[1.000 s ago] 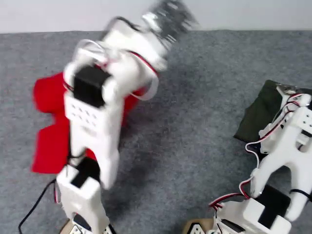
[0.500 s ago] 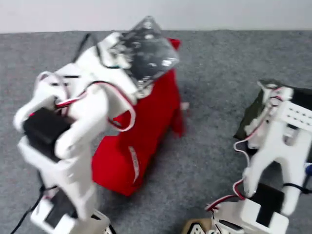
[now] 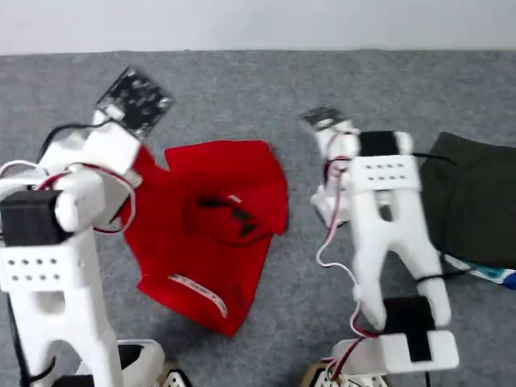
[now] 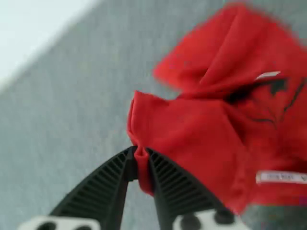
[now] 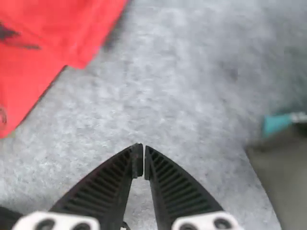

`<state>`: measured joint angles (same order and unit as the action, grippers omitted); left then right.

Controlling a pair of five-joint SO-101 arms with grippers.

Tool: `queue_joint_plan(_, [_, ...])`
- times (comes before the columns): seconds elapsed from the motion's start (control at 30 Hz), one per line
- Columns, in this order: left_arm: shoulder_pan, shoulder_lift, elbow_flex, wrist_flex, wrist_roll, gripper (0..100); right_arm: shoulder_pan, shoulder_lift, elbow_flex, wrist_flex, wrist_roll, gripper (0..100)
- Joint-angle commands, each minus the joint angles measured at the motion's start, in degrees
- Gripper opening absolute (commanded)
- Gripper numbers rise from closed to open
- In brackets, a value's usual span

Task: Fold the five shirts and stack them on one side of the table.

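Red shirt [image 3: 214, 234] lies crumpled on the left half of the grey-felted worktop [image 3: 339, 81], spread from the middle towards the near edge, with a black print and a white label showing. The left arm [image 3: 60, 242] rises from the near left corner and bends forward, its wrist over the shirt's left border. The left gripper [image 4: 139, 165] has its jaws pressed together on a pinched fold of that red cloth, lifting it into a small peak. The right arm [image 3: 387, 218] stands at the near edge right of centre and stretches towards the middle of the worktop. The right gripper [image 5: 139, 160] hangs over bare felt just beside the red shirt, jaws closed with nothing between them. A dark green shirt [image 3: 472, 201] rests by the right edge, a teal item [image 3: 493, 276] peeking out beneath it.
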<state>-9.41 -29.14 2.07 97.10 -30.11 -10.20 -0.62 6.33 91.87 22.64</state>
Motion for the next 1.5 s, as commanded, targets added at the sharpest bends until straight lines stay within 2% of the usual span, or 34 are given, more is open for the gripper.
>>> queue_joint_plan(0.0, [-7.1, -1.9, 10.2, -6.9, -1.0, 1, -4.3, 3.6, -0.8, -0.5, 1.7, 0.9])
queue_joint_plan(0.23, [-9.8, -1.8, 24.7, -14.9, -1.0, 1, -12.4, 10.2, -4.1, 0.8, 4.7, 2.6])
queue_joint_plan(0.4, [-9.8, -1.8, 29.1, -17.2, -1.0, 1, -17.2, 12.7, -10.9, 4.9, 5.0, 19.6])
queue_joint_plan(0.47, [-9.8, -1.7, 29.8, -17.9, -0.9, 1, -18.2, 14.0, -13.1, 4.6, 5.3, 22.2])
queue_joint_plan(0.7, [-9.8, -1.7, 29.8, -17.7, -0.8, 1, -21.7, 23.0, -20.2, 3.6, 5.1, 22.1])
queue_joint_plan(0.9, [-9.8, -1.7, 29.9, -17.5, -0.8, 1, -21.5, 29.3, -26.5, 1.6, 5.1, 21.8])
queue_joint_plan(1.1, [-9.7, -1.7, 29.8, -17.8, -0.8, 1, -21.6, 33.8, -28.8, -3.5, 5.5, 13.1])
queue_joint_plan(1.37, [-9.7, -1.7, 29.9, -17.5, -0.8, 1, -17.9, 36.2, -28.9, -4.1, 5.5, 12.1])
queue_joint_plan(1.47, [-9.7, -1.7, 29.9, -17.5, -0.8, 1, -16.7, 36.2, -29.3, -4.2, 5.5, 6.5])
